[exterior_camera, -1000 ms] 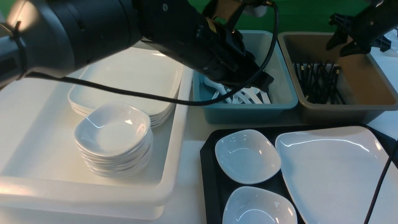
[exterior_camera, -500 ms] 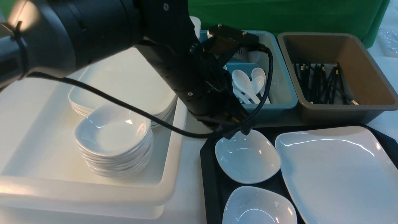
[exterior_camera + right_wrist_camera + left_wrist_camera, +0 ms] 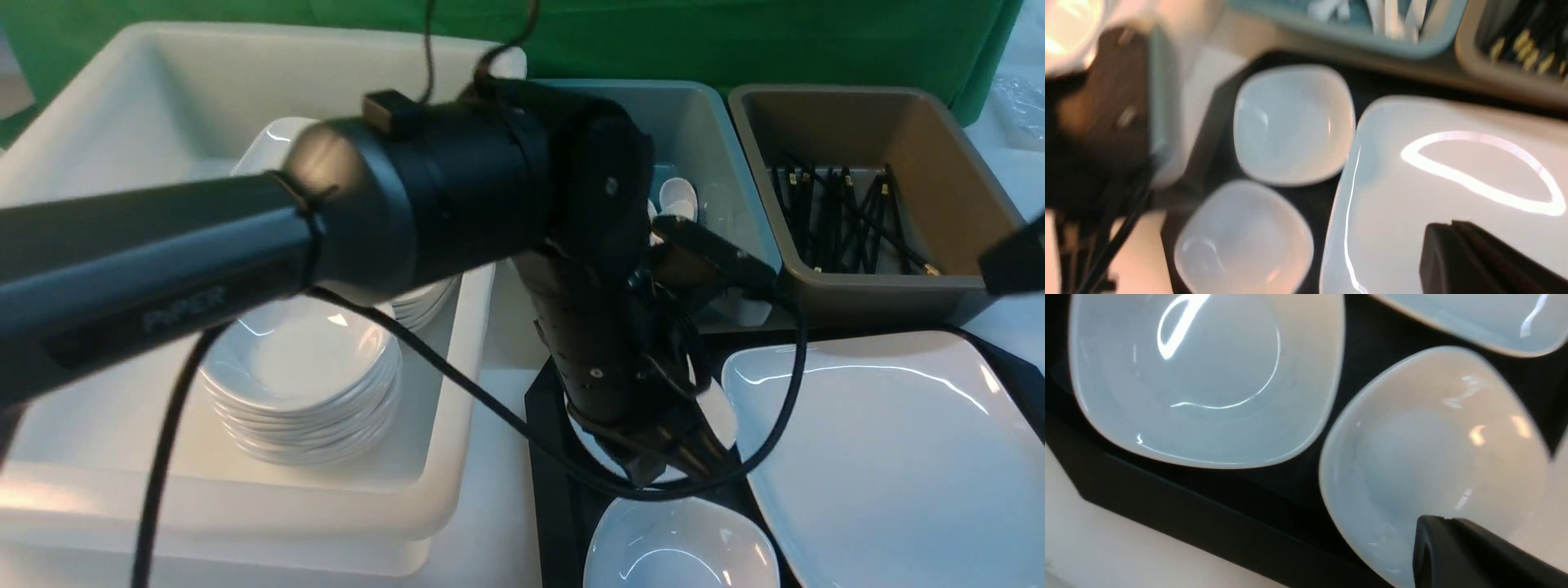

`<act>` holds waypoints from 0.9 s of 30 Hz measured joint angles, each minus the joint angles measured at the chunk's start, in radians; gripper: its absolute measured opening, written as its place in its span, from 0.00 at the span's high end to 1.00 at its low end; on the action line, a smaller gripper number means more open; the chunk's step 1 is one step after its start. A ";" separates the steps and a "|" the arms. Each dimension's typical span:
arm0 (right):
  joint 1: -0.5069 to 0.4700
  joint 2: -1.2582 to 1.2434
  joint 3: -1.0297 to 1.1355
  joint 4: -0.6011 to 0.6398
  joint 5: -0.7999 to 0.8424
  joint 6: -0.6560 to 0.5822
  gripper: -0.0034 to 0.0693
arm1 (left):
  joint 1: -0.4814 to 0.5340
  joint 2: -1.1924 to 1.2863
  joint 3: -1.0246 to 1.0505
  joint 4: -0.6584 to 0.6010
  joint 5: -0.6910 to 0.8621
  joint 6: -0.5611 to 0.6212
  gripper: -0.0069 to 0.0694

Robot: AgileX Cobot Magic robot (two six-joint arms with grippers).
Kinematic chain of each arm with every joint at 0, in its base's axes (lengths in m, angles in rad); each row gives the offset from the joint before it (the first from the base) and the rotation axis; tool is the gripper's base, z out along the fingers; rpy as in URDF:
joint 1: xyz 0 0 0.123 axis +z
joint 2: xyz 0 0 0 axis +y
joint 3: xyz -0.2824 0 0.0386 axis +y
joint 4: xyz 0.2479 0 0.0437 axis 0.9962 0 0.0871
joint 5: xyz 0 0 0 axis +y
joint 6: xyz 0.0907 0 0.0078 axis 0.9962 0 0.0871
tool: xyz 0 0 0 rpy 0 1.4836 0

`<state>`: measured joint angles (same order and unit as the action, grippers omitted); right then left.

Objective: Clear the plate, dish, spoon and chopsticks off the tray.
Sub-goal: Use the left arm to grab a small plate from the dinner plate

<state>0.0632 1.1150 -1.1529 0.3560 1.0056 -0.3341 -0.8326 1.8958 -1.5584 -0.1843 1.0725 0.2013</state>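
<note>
The large white plate lies on the right of the black tray. Two small white dishes lie on its left: the near one shows, and the far one is mostly hidden by my left arm. My left gripper hangs low over these dishes. In the left wrist view it is shut and empty, with its tips just above one dish. My right gripper is shut and empty above the plate. White spoons and black chopsticks lie in tubs behind the tray.
A blue tub holds the spoons and a brown tub holds the chopsticks, both just beyond the tray. A big white tub on the left holds stacked plates and small dishes. A dark part of the right arm shows at the right edge.
My left arm swung from the blue tub back towards me and down over the tray's small dishes. My right arm left the brown tub and now sits over the plate.
</note>
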 joint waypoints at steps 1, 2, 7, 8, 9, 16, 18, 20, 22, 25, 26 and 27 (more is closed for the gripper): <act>0.000 -0.047 0.071 0.000 -0.032 -0.007 0.91 | -0.007 0.016 0.000 0.019 -0.007 -0.020 0.86; 0.000 -0.074 0.104 0.000 -0.040 -0.012 0.91 | -0.012 0.027 0.000 0.029 -0.014 -0.032 0.85; 0.000 -0.271 0.293 0.000 -0.108 -0.025 0.91 | -0.019 0.096 0.000 0.090 -0.069 -0.123 0.69; 0.000 -0.285 0.306 0.000 -0.108 -0.025 0.91 | -0.019 0.103 0.000 0.095 -0.072 -0.133 0.66; 0.000 -0.311 0.328 0.000 -0.107 -0.025 0.91 | -0.019 0.117 0.000 0.099 -0.073 -0.155 0.61; 0.000 -0.384 0.371 0.031 -0.050 -0.131 0.91 | -0.019 0.163 0.000 0.100 -0.069 -0.213 0.40; 0.000 -0.389 0.371 0.076 -0.023 -0.168 0.91 | -0.019 0.177 0.000 0.102 -0.067 -0.224 0.38; 0.000 -0.389 0.371 0.120 -0.003 -0.205 0.91 | -0.019 0.187 0.000 0.102 -0.066 -0.230 0.38; 0.000 -0.389 0.371 0.197 0.023 -0.265 0.91 | -0.019 0.209 0.000 0.102 -0.067 -0.235 0.38; 0.000 -0.389 0.371 0.234 0.030 -0.294 0.91 | -0.019 0.223 -0.001 0.093 -0.072 -0.236 0.39; 0.000 -0.389 0.371 0.247 0.032 -0.308 0.91 | -0.019 0.224 -0.001 0.087 -0.072 -0.237 0.42; 0.000 -0.389 0.371 0.249 0.032 -0.313 0.91 | -0.019 0.224 -0.001 0.081 -0.072 -0.238 0.46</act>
<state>0.0632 0.7262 -0.7823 0.6053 1.0372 -0.6469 -0.8521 2.1195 -1.5595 -0.1038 1.0007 -0.0367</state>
